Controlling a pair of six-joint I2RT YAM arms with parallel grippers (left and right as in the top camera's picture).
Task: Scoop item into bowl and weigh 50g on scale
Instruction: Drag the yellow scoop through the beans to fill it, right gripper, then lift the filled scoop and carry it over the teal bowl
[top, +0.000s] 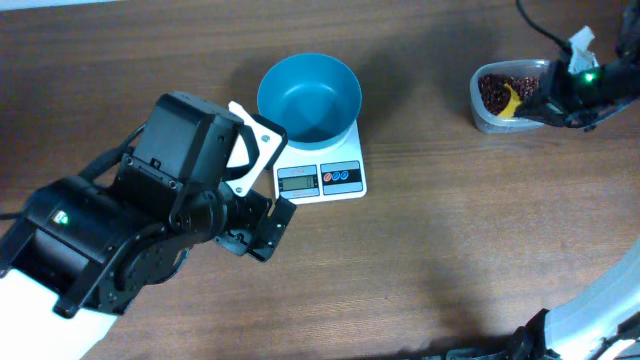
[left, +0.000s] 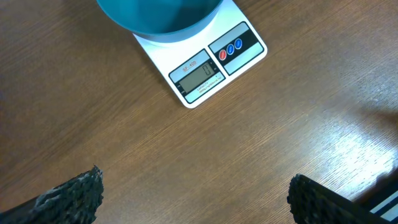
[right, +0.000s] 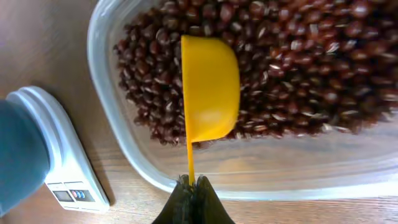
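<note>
The teal-blue bowl (top: 309, 96) stands empty on the white scale (top: 322, 178), near the table's middle. Dark reddish-brown beans (right: 298, 68) fill a clear plastic tub (top: 507, 100) at the far right. My right gripper (right: 193, 184) is shut on the thin handle of a yellow scoop (right: 210, 87), whose cup lies over the beans in the tub. My left gripper (left: 196, 196) hangs open above bare wood just in front of the scale (left: 200, 65), nothing between its fingers (left: 74, 196).
The left arm's black body (top: 150, 235) covers the table's front left. The right arm (top: 585, 85) reaches over the tub from the right edge. Bare wood lies between scale and tub.
</note>
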